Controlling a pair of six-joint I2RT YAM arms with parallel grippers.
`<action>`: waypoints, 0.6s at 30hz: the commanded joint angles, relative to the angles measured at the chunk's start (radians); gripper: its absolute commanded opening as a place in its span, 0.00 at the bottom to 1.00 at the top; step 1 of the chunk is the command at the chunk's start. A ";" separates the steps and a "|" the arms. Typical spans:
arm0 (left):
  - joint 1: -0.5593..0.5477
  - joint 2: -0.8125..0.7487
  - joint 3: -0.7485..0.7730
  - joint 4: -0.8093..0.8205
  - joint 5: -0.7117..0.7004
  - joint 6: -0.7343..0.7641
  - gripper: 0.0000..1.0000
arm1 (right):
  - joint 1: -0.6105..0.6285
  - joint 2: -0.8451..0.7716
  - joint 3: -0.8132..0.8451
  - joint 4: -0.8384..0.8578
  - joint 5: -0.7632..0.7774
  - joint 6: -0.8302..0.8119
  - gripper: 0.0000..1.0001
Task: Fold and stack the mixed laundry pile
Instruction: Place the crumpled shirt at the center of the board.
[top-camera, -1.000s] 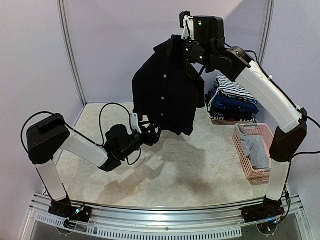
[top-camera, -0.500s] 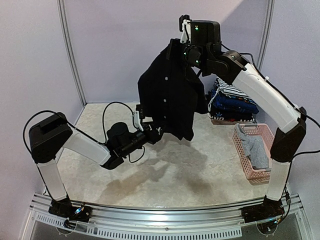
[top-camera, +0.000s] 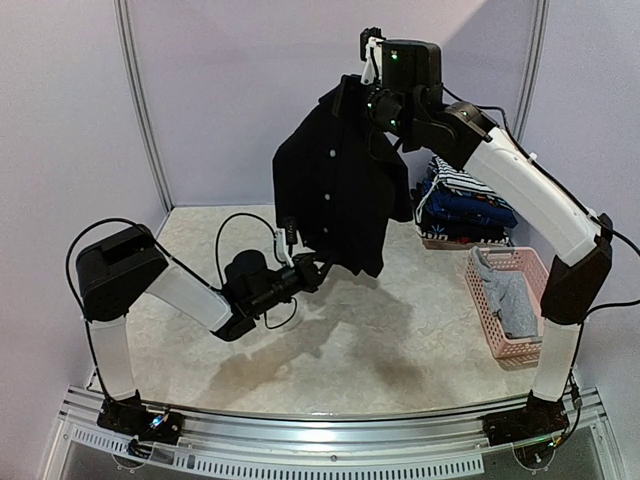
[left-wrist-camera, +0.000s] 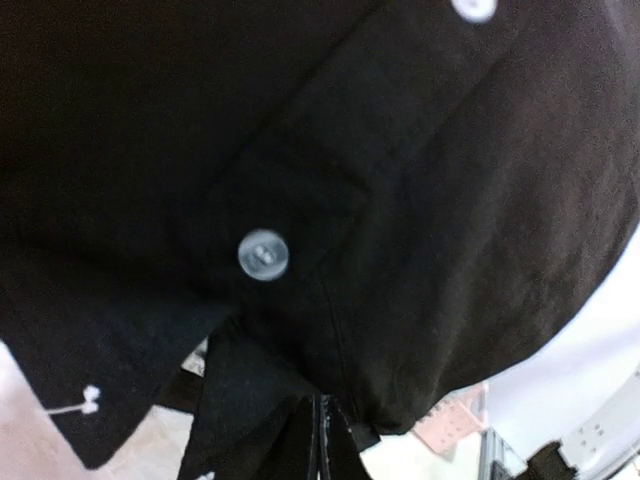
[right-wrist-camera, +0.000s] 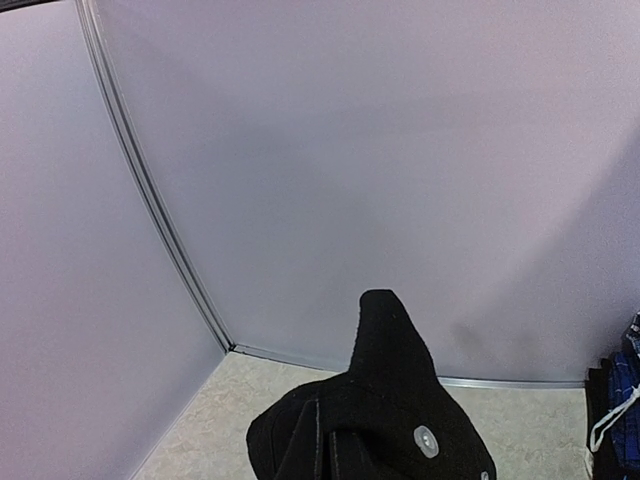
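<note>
A large black buttoned shirt (top-camera: 335, 190) hangs in the air, and my right gripper (top-camera: 352, 95) is shut on its top edge, high at the back. My left gripper (top-camera: 321, 266) is low at the shirt's bottom hem and shut on it. In the left wrist view the black cloth (left-wrist-camera: 400, 180) fills the frame, with a pale button (left-wrist-camera: 263, 254) above the closed gripper (left-wrist-camera: 322, 440). The right wrist view shows a peak of the shirt (right-wrist-camera: 390, 400) bunched over that gripper (right-wrist-camera: 328, 452). A folded stack topped by a striped garment (top-camera: 468, 180) sits at the back right. A grey garment (top-camera: 510, 300) lies in the basket.
A pink lattice basket (top-camera: 482, 300) stands at the right of the table, beside the right arm's upright link. Pale walls with a metal corner rail (top-camera: 140, 110) close in the back and sides. A dark shadow (top-camera: 270, 365) marks the tabletop (top-camera: 400, 320) in front of the left arm.
My left gripper has moved right and forward to the shirt's lower hem and gone from open to shut on it. The right arm and hanging shirt have shifted only slightly.
</note>
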 joint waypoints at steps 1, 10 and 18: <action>0.019 -0.025 -0.021 0.017 -0.059 0.038 0.00 | 0.005 -0.041 -0.029 0.049 0.017 -0.005 0.00; 0.046 -0.306 -0.120 -0.284 -0.136 0.201 0.00 | 0.006 -0.127 -0.255 0.111 0.167 -0.035 0.00; 0.048 -0.778 -0.041 -0.905 -0.380 0.497 0.00 | 0.002 -0.203 -0.514 0.150 0.305 -0.027 0.00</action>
